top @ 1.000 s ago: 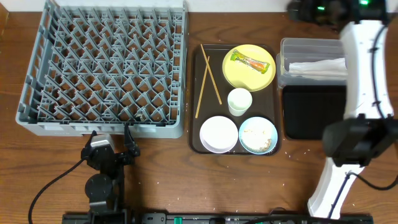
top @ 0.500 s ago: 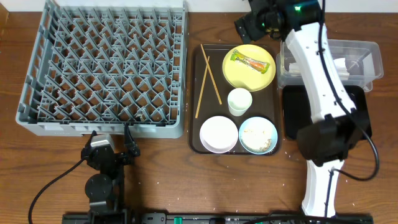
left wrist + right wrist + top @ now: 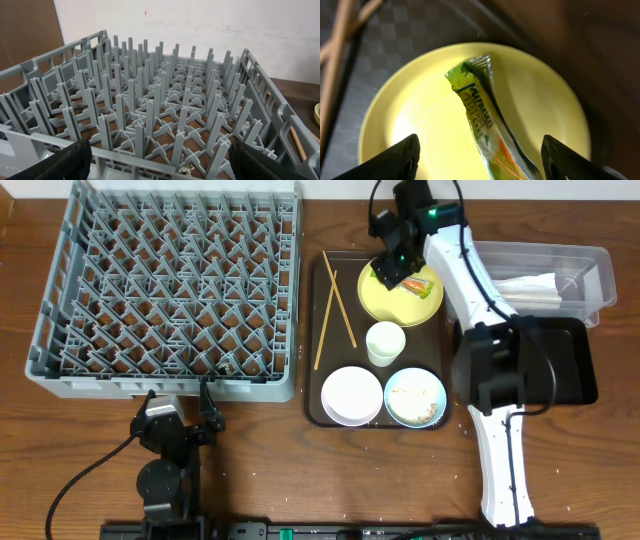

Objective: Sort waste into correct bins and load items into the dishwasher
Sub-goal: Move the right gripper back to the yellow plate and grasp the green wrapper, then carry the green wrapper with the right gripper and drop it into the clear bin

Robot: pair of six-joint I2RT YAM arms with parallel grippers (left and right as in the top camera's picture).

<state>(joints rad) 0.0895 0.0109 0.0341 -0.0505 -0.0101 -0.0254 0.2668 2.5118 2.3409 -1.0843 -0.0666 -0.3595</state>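
Observation:
The green-and-orange snack wrapper [image 3: 485, 130] lies on the yellow plate [image 3: 420, 125]. My right gripper [image 3: 480, 160] hangs open just above it, one finger on each side and neither touching. From overhead, the right gripper [image 3: 394, 272] covers part of the wrapper [image 3: 419, 283] on the plate [image 3: 400, 305]. The crumpled napkin [image 3: 525, 283] lies in the clear tub [image 3: 590, 265], and the black tray [image 3: 565, 375] holds nothing. My left gripper [image 3: 160, 162] stands open and empty at the near edge of the grey dish rack [image 3: 160, 100].
On the brown serving tray [image 3: 315, 340] lie two chopsticks [image 3: 335, 305], a white cup [image 3: 385, 342], a white bowl [image 3: 352, 394] and a blue-sided bowl with rice scraps [image 3: 415, 397]. A few rice bits [image 3: 186, 170] lie under the rack's near edge.
My right arm has swung left from over the clear tub to low over the yellow plate and wrapper. The left arm has not moved.

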